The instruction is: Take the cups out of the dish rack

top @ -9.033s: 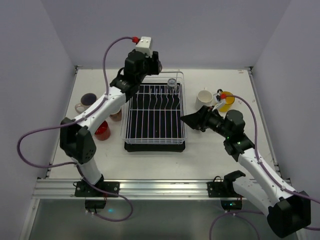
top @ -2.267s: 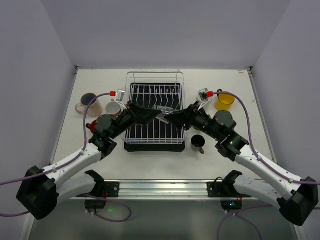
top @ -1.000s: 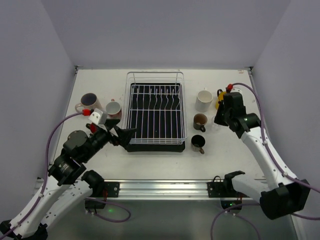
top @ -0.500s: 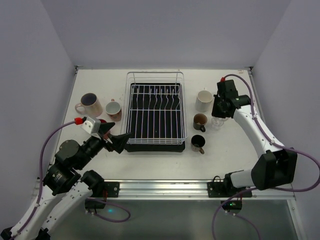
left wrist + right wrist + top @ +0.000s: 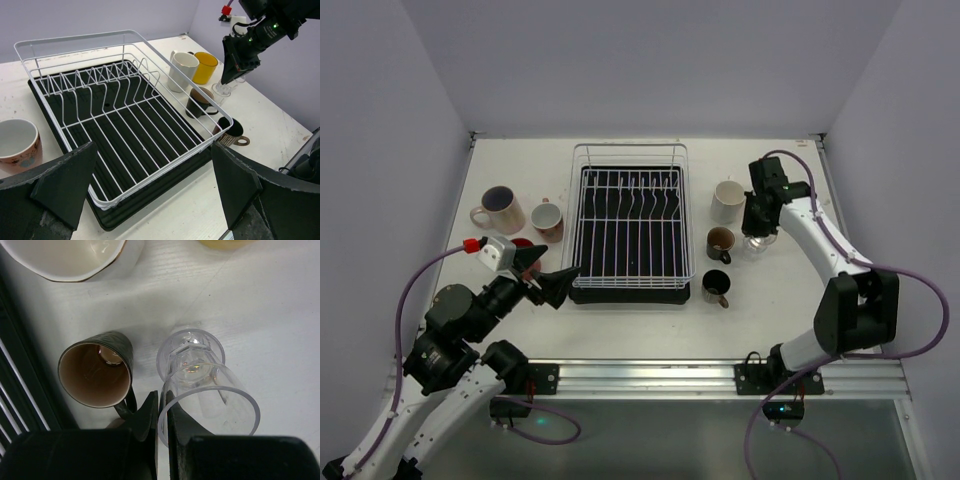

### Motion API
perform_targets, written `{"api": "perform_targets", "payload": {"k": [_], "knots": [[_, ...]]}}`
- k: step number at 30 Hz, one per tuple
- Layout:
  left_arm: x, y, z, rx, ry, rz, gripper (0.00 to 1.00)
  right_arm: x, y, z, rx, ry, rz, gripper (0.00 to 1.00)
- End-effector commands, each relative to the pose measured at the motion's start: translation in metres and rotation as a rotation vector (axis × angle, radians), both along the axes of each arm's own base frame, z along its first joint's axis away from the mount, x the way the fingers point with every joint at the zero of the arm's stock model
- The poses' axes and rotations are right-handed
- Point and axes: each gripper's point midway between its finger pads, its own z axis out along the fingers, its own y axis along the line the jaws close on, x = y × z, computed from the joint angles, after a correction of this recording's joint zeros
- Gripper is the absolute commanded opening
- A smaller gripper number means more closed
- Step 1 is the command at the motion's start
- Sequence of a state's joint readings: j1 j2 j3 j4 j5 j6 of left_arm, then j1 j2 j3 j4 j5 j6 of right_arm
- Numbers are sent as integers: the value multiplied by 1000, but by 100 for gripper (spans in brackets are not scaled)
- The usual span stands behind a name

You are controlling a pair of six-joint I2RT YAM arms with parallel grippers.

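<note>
Pinching the rim of the clear glass (image 5: 200, 370), the right gripper (image 5: 160, 412) has its two fingers pressed together on the thin wall, one inside and one outside. That grip suits a stemmed glass too slippery to take round its body. The glass stands upright, its foot seemingly on the table, so I judge it is being set down. It sits just beside the dark brown cup (image 5: 95, 375), at that cup's 3 o'clock in the top view.

The dish rack (image 5: 125, 130) holds no cups: only bare prongs and black tray show. The unloaded cups lie in two groups. At the rack's 3 o'clock are a white mug (image 5: 727, 200), a yellow cup (image 5: 205, 66), the brown cup, the glass and a black cup (image 5: 716, 286). At its 9 o'clock are a dark-lined mug (image 5: 498, 208) and a peach-rimmed cup (image 5: 547, 217).

Every cup whose inside shows looks empty and upright.

The left gripper (image 5: 150, 175) hangs at the rack's 7 o'clock corner, fingers wide apart and holding nothing, likely parked clear of the work.
</note>
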State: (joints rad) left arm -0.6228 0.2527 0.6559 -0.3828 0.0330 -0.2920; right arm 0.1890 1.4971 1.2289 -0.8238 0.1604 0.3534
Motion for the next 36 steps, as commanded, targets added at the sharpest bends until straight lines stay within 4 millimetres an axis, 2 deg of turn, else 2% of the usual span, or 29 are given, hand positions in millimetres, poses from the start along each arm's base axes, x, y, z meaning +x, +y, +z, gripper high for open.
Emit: {"api": "perform_targets", "payload": {"k": [1,10,14,19,21,23,26,27,30,31,33,34,35,36], "knots": [[1,-1,0,15,-20,-6,100,3,2,1,7,19,34,0],[2,-1,-1,19,-14,-3,100,8,3,-15,4,51,38,0],[2,-1,-1,20,-13,-3,100,10,4,-19,2,59,38,6],[3,-1,-3,23,-8,-2,100,13,3,-15,1,48,38,18],[3,-2,-3,24,-7,-3,100,16,4,-8,8,26,39,20],[4,-2,-4,25,-3,-4,100,17,5,4,13,-14,39,29],[5,-3,-4,30,1,-2,100,20,6,19,26,-64,31,36],[6,-3,-5,31,3,-2,100,19,6,31,35,-100,29,38],[8,-4,-8,42,15,2,100,17,9,51,71,-171,25,45],[9,-4,-8,46,16,4,100,15,13,73,100,-256,37,47],[12,-6,-10,58,25,4,100,5,28,85,191,-313,79,57],[13,-6,-9,61,27,4,100,-1,37,117,249,-443,125,63],[13,-7,-3,57,19,2,100,-7,46,131,296,-506,167,71],[16,-9,-3,62,26,0,100,-18,54,129,343,-533,204,90]]}}
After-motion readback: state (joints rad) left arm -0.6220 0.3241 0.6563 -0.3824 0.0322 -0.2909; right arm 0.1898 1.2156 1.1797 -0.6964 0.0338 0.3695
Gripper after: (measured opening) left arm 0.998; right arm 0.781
